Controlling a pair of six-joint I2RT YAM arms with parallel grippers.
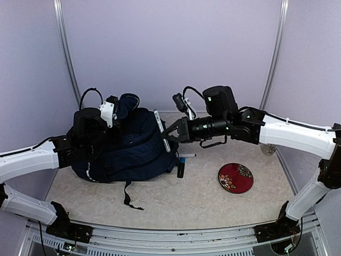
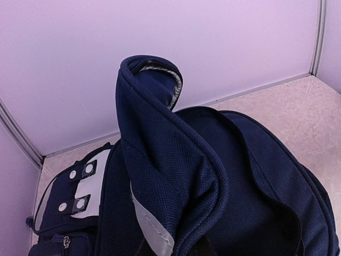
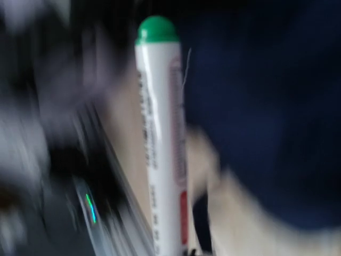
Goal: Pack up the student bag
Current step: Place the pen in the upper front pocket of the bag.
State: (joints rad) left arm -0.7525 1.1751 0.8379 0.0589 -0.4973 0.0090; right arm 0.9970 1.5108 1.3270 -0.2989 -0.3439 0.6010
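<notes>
The student bag (image 1: 128, 152), dark navy, lies at the left of the table with its opening toward the middle. My left gripper (image 1: 113, 118) is shut on the bag's top flap (image 2: 160, 160) and holds it raised; its fingers are hidden under the fabric in the left wrist view. My right gripper (image 1: 170, 133) is shut on a white marker (image 1: 161, 129) right at the bag's opening. The right wrist view is blurred; there the marker (image 3: 160, 138) stands up with its green cap (image 3: 156, 29) on top, the navy bag (image 3: 266, 106) behind it.
A red flowered plate (image 1: 235, 177) lies right of the middle. A small black object (image 1: 181, 169) and a thin white stick (image 1: 187, 156) lie beside the bag. A black strap (image 1: 128, 197) trails toward the front. Walls close in behind and at both sides.
</notes>
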